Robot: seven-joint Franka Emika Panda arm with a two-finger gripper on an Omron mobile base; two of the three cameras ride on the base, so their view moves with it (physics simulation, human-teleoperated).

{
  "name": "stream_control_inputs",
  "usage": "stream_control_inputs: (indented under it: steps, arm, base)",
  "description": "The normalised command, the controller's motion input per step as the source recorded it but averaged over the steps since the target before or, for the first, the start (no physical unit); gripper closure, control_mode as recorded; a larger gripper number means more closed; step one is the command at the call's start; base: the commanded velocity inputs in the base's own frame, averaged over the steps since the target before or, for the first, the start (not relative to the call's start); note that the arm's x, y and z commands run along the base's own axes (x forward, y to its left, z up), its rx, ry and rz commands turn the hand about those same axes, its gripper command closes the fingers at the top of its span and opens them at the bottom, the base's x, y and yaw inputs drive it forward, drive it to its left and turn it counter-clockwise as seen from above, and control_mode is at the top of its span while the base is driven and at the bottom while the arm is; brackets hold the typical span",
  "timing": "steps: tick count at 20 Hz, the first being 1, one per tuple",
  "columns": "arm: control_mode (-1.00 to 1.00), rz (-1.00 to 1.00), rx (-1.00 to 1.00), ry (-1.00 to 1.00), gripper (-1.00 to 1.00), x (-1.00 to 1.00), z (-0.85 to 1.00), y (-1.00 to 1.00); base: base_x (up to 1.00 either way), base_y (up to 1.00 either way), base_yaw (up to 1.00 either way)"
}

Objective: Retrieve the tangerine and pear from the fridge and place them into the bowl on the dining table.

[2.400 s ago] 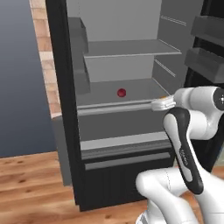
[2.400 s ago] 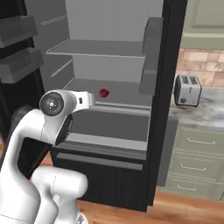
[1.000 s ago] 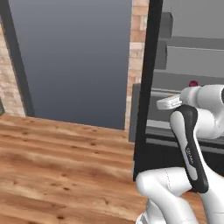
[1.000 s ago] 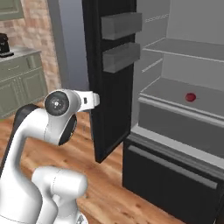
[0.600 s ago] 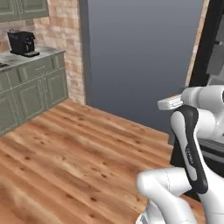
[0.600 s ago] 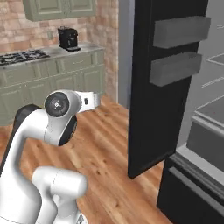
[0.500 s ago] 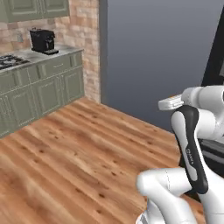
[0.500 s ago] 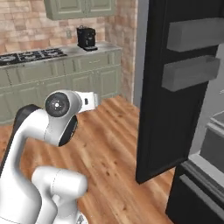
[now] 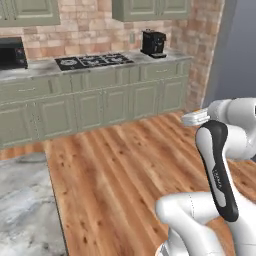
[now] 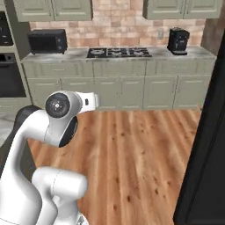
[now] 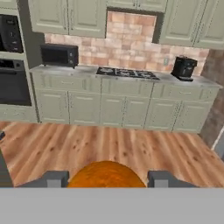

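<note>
The tangerine is a bright orange, round, finely mottled fruit, gripped between the gripper fingertips, held above the wooden floor, facing the stove

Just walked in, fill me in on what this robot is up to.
The gripper is shut on the tangerine, which sits between its fingers in the hand view. The robot faces the green kitchen cabinets across the wood floor, with a black fridge door edge at its right. A corner of the marble dining table shows at the left. The fruit is not yet in the bowl.
</note>
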Motion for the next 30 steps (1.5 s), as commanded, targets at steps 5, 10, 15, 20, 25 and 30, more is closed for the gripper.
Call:
stream_control_inputs:
  steps: [5, 10, 15, 20, 25, 30]
  arm:
    - [1.0, 0.0, 0.0, 0.0, 1.0, 0.0, 0.0, 0.0]
    - [1.0, 0.0, 0.0, 0.0, 1.0, 0.0, 0.0, 0.0]
    - [1.0, 0.0, 0.0, 0.0, 1.0, 0.0, 0.0, 0.0]
    - [1.0, 0.0, 0.0, 0.0, 1.0, 0.0, 0.0, 0.0]
    - [1.0, 0.0, 0.0, 0.0, 1.0, 0.0, 0.0, 0.0]
    - [1.0, 0.0, 0.0, 0.0, 1.0, 0.0, 0.0, 0.0]
  base:
    - [-0.03, 0.0, 0.71]
    - [0.22, 0.01, 0.58]
    - [0.97, 0.0, 0.28]
    - [1.0, 0.0, 0.17]
    - [1.0, -0.17, 0.48]
    - [0.83, -0.03, 0.77]
